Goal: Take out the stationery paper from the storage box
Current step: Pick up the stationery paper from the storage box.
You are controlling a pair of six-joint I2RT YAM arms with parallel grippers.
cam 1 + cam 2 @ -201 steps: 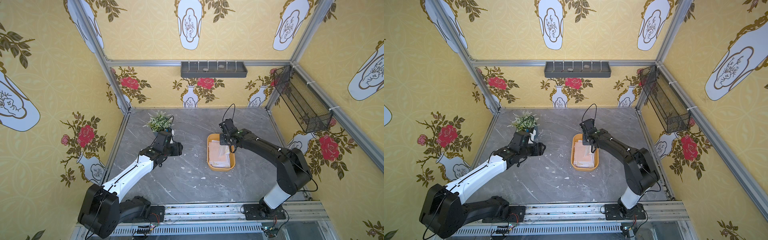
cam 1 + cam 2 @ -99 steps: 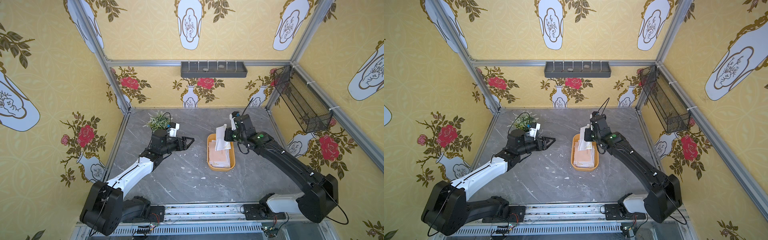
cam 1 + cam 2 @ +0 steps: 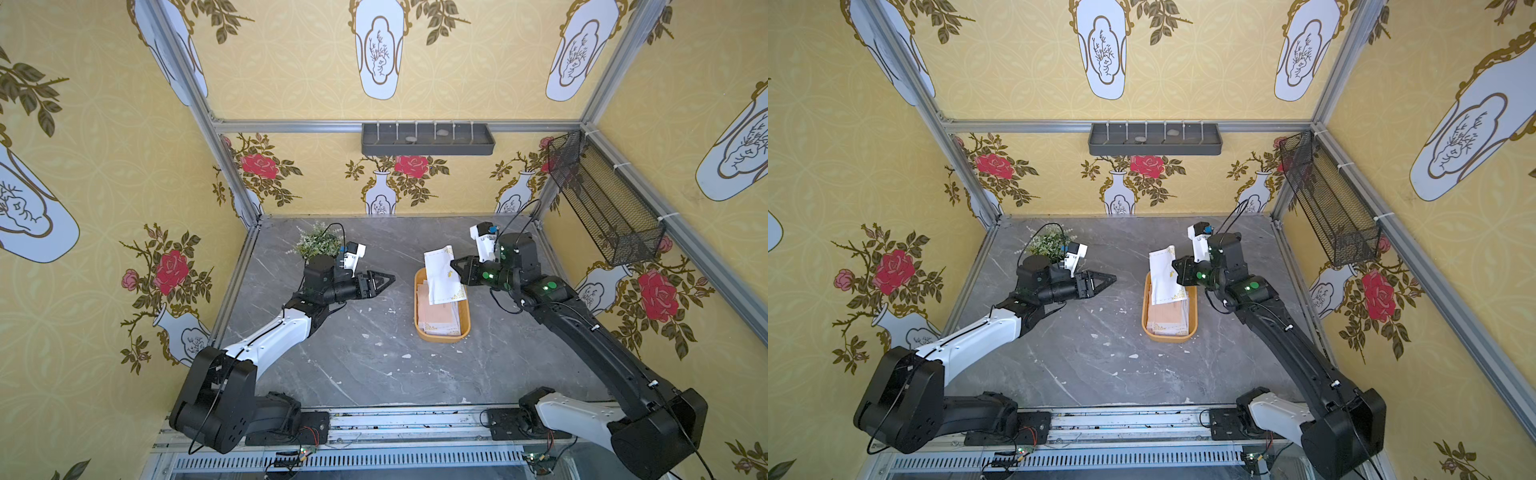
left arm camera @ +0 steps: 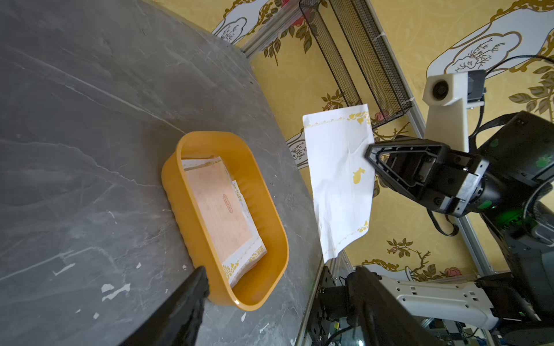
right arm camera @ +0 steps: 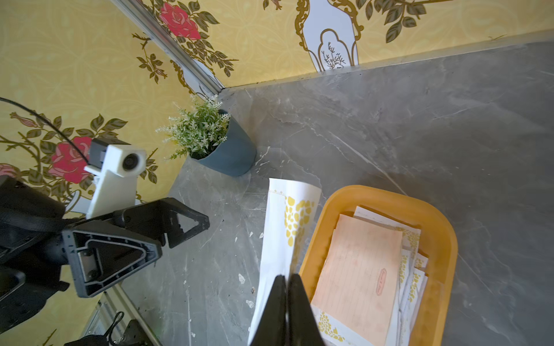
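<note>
My right gripper point(image 3: 455, 264) is shut on one edge of a white sheet of stationery paper point(image 3: 440, 274) with gold corners. The sheet hangs in the air above the far end of the yellow storage box point(image 3: 442, 337). In the right wrist view the shut fingertips point(image 5: 287, 277) pinch the sheet point(image 5: 284, 227) beside the box rim point(image 5: 446, 239). More paper lies in the box, a peach sheet point(image 4: 221, 209) on top. My left gripper point(image 3: 390, 277) stands open and empty, left of the box, pointing at the hanging sheet point(image 4: 338, 179).
A potted plant point(image 3: 318, 245) stands at the back left, just behind my left wrist. A dark grey shelf point(image 3: 428, 139) hangs on the back wall. A black mesh basket point(image 3: 602, 199) hangs on the right wall. White flecks dot the grey table.
My right gripper has risen out of the box with one white sheet and turned to the left. My left gripper has swung toward the box and opened wider.
</note>
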